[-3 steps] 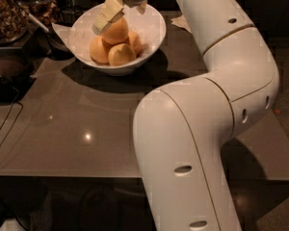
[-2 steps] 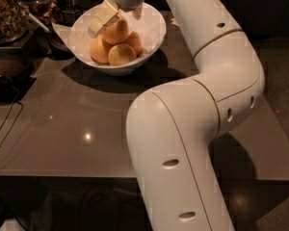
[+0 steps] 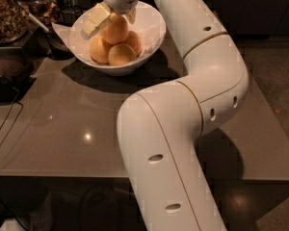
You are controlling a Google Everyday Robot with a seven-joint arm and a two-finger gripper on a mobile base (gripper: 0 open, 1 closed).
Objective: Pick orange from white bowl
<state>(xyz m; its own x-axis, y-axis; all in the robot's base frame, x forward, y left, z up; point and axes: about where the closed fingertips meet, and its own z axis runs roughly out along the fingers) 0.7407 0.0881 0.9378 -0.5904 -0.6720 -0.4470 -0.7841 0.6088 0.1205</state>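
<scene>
table (image 3: 62, 129) grey | 3 spare oranges (image 3: 121, 54) piled together | napkin (image 3: 61, 30) back-left | nut jar (image 3: 5, 13) top-left | cable (image 3: 5, 124) left edge | gripper (image 3: 111, 23) top centre

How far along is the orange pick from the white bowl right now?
Done: the reach; the gripper is down in the white bowl, right at the orange topping three other oranges. Not begun: the grasp; the gripper is still open and holds nothing yet. Left: lifting the orange clear of the bowl; it is not yet out.
</scene>
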